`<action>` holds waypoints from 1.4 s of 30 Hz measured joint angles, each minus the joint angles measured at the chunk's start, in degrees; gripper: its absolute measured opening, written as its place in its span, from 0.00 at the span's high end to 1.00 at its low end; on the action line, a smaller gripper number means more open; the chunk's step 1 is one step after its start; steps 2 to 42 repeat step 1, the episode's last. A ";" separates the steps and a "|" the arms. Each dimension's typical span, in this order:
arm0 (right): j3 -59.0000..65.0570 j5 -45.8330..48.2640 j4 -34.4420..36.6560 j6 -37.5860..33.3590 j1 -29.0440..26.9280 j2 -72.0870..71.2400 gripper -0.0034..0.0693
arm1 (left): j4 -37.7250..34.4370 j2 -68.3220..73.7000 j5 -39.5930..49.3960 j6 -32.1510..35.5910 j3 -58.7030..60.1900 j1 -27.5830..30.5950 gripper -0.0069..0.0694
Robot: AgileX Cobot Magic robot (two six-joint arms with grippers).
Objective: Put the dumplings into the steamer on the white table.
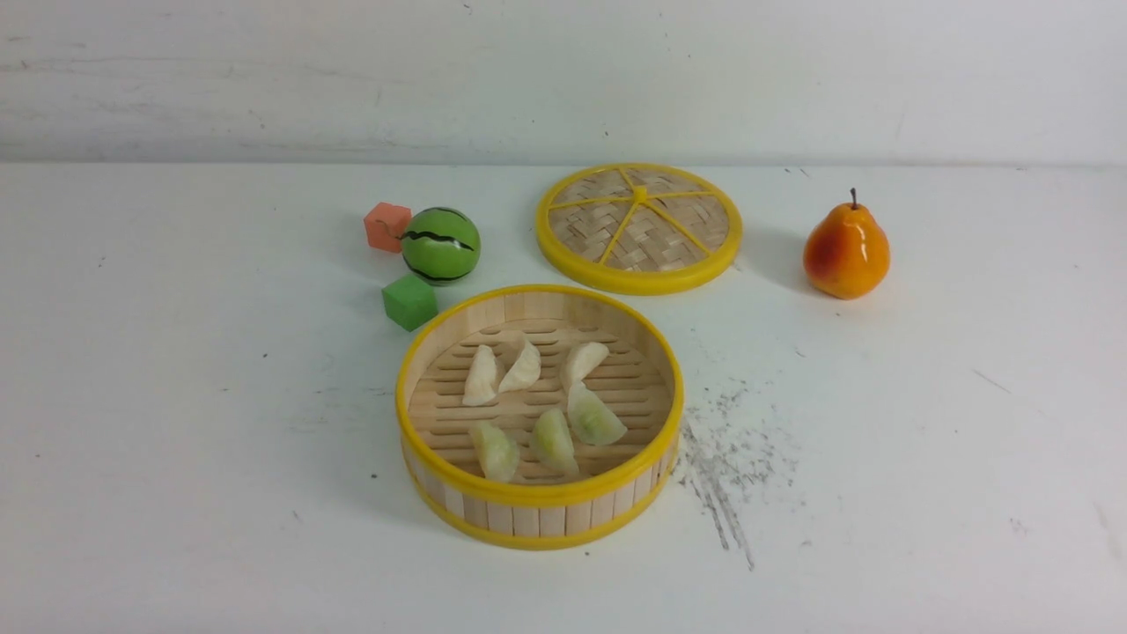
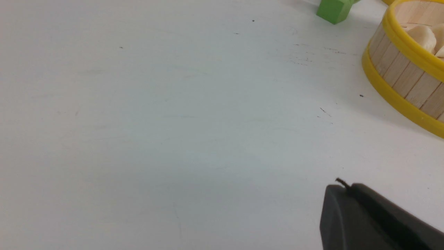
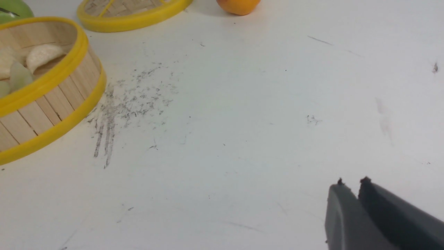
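The steamer (image 1: 539,493) stands mid-table on the white table (image 1: 176,396), and several pale dumplings (image 1: 482,376) lie on its slotted floor. Neither arm shows in the front view. In the left wrist view my left gripper (image 2: 343,185) hangs shut and empty over bare table, well away from the steamer (image 2: 402,80), where a couple of dumplings peek over the rim. In the right wrist view my right gripper (image 3: 351,182) has its tips parted by a narrow gap with nothing between them, away from the steamer (image 3: 52,104) and its dumplings (image 3: 43,53).
Behind the steamer lies the woven lid (image 1: 639,227). An orange pear (image 1: 845,249) stands at the back right. At the back left sit a watermelon ball (image 1: 440,246), a red cube (image 1: 387,226) and a green cube (image 1: 409,302). Dark scratch marks (image 1: 722,458) lie right of the steamer.
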 joint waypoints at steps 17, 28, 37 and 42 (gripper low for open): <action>0.00 0.00 0.00 0.00 0.00 0.00 0.86 | 0.00 0.00 0.00 0.00 0.00 0.00 0.92; 0.00 0.00 0.00 0.00 0.00 0.00 0.86 | 0.00 0.00 0.00 0.00 0.00 0.00 0.92; 0.00 0.00 0.00 0.00 0.00 0.00 0.86 | 0.00 0.00 0.00 0.00 0.00 0.00 0.92; 0.00 0.00 0.00 0.00 0.00 0.00 0.86 | 0.00 0.00 0.00 0.00 0.00 0.00 0.92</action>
